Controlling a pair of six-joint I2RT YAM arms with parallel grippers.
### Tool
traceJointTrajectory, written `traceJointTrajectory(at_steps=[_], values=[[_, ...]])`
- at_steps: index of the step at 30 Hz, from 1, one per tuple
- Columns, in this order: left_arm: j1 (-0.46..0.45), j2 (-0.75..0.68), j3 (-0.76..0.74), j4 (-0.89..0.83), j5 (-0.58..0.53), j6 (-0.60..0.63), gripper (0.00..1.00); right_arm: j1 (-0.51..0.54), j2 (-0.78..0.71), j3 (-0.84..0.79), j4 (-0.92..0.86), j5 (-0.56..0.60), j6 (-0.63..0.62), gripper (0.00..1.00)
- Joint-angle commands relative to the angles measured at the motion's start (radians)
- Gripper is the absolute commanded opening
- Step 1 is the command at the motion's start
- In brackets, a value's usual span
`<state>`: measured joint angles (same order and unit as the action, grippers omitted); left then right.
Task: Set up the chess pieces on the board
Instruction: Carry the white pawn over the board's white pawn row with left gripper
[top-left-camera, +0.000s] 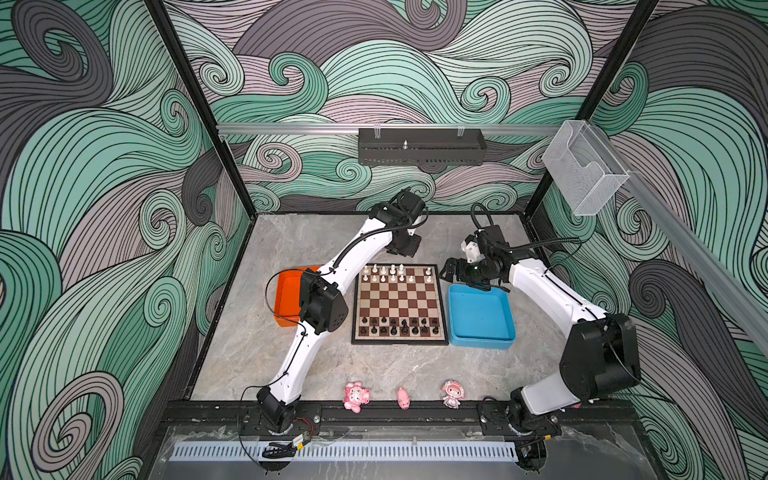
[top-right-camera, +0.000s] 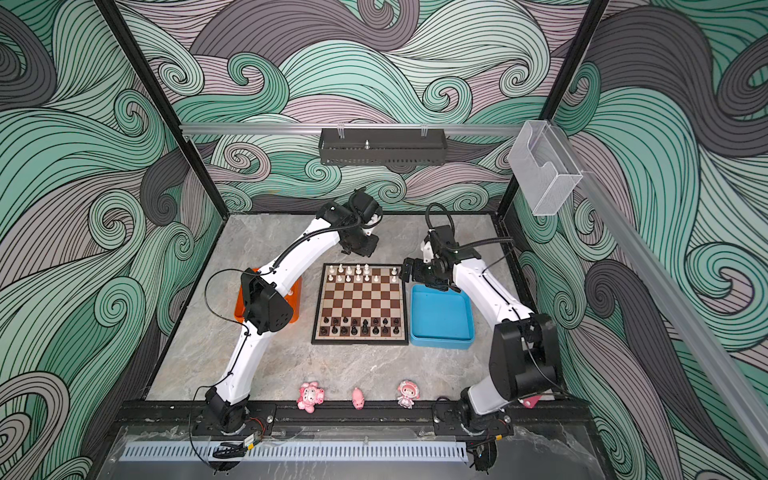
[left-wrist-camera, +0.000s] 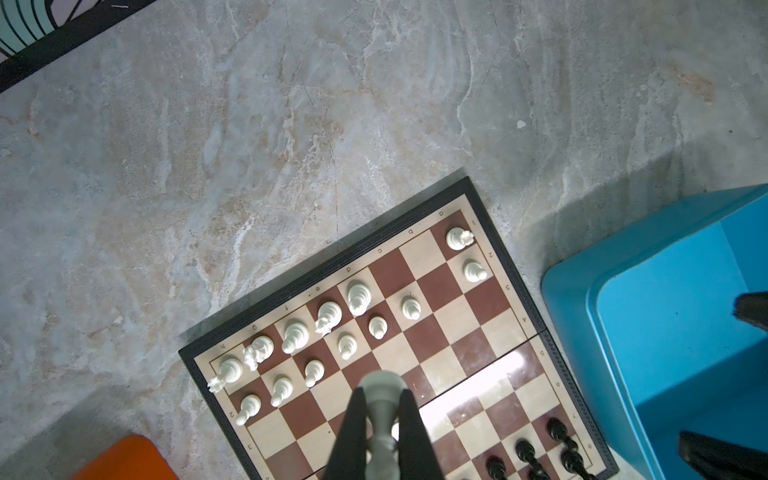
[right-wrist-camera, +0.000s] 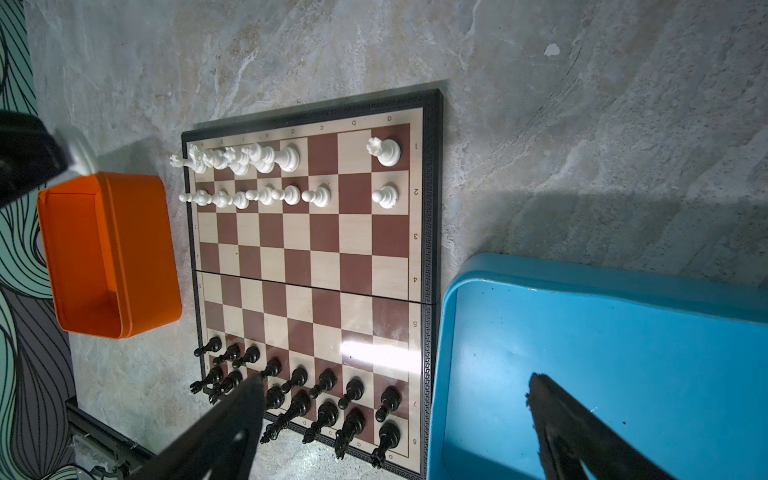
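The board (top-left-camera: 399, 300) lies mid-table between two trays. White chess pieces (top-left-camera: 390, 272) fill most of its two far rows, with gaps toward the right; black chess pieces (top-left-camera: 399, 326) fill the two near rows. My left gripper (left-wrist-camera: 382, 392) is shut on a white chess piece (left-wrist-camera: 381, 411), held high above the middle of the board's far part; in a top view the left gripper (top-left-camera: 405, 248) hangs just beyond the far edge. My right gripper (right-wrist-camera: 395, 399) is open and holds nothing. In a top view the right gripper (top-left-camera: 451, 269) is above the blue tray's far left corner.
An orange tray (top-left-camera: 286, 299) sits left of the board, partly under my left arm. A blue tray (top-left-camera: 482, 318) sits to the right. Three pink figurines (top-left-camera: 356, 395) stand along the front edge. Patterned walls close in the back and sides.
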<state>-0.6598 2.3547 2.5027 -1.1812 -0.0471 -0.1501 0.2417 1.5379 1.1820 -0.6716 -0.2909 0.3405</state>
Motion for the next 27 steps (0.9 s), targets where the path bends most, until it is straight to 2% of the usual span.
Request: traceJointTrajectory(at_steps=[1, 8, 27], values=[[-0.006, 0.036, -0.016, 0.073, 0.004, 0.002, 0.11, -0.009, -0.024, -0.015, -0.020, 0.009, -0.005, 0.99], [-0.015, 0.093, -0.012, 0.143, 0.010, -0.006, 0.12, -0.018, -0.031, -0.026, -0.020, 0.007, -0.006, 0.99], [-0.027, 0.211, 0.002, 0.135, 0.013, -0.003, 0.13, -0.043, -0.021, -0.044, -0.012, -0.009, -0.017, 0.99]])
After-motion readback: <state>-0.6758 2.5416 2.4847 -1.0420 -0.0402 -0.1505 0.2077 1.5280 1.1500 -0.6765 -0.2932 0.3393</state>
